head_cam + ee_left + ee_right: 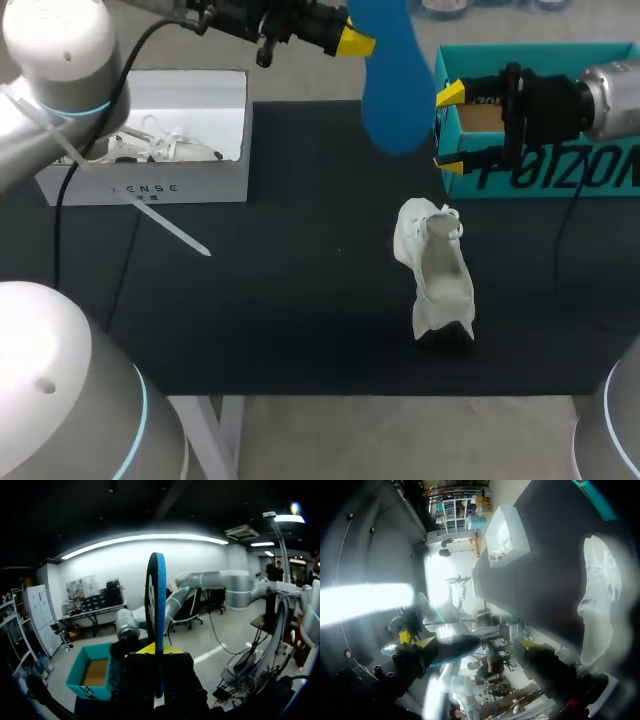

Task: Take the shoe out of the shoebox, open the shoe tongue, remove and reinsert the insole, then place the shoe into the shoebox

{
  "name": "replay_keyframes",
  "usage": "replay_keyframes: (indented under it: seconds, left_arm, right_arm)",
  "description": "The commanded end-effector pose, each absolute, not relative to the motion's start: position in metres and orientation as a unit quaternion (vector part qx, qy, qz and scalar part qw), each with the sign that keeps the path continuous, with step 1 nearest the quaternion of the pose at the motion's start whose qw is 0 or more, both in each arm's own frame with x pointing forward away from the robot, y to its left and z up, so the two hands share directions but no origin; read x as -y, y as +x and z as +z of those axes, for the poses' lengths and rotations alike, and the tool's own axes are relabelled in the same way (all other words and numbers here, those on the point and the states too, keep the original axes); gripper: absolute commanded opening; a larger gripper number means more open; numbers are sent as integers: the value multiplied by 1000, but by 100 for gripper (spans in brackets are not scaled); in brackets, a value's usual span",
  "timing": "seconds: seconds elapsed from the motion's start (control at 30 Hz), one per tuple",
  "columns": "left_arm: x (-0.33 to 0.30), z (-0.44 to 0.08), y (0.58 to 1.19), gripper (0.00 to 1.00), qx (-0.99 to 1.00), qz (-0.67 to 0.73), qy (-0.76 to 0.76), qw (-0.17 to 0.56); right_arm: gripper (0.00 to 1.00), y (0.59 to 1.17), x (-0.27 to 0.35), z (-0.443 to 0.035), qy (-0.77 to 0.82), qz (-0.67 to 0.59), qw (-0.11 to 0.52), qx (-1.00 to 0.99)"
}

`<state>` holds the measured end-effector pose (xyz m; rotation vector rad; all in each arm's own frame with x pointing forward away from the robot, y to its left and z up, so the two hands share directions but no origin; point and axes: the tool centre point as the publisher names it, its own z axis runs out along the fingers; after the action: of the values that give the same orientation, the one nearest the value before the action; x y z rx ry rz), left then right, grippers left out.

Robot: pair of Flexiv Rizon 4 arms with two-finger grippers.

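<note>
Shoe point(435, 265) lies out on the bench, right of middle; left claw point(356, 42) pinches the blue insole point(392, 75) aloft; right claw point(450, 130) hangs spread beside the back-right shoebox point(530, 48); reinserting and boxing remain.

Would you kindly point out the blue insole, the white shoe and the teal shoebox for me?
blue insole point(390, 100), head view, its broad lower part.
white shoe point(440, 270), head view, its open middle.
teal shoebox point(610, 170), head view, its front wall.
</note>
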<state>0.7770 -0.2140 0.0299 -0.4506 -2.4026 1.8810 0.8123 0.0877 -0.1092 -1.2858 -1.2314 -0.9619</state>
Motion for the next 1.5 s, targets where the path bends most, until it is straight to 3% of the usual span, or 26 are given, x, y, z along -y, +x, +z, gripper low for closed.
replay_keyframes:
  seconds: [0.03,0.47,0.67,1.03,1.5]
  left_arm:
    - [214,28,774,0,778,612,-138,19]
    - [214,28,774,0,778,612,-138,19]
    - [229,16,717,0,768,515,-353,-142]
    - [207,-33,688,0,715,526,-408,-215]
    - [215,-52,711,0,685,495,-430,-318]
  right_arm:
    - [100,812,-89,-110,-539,-403,530,515]
    - [100,812,-89,-110,-539,-403,530,515]
    - [100,812,-89,-110,-539,-403,530,515]
    - [100,812,-89,-110,-539,-403,530,515]
    - [100,812,-89,-110,-539,-403,530,515]
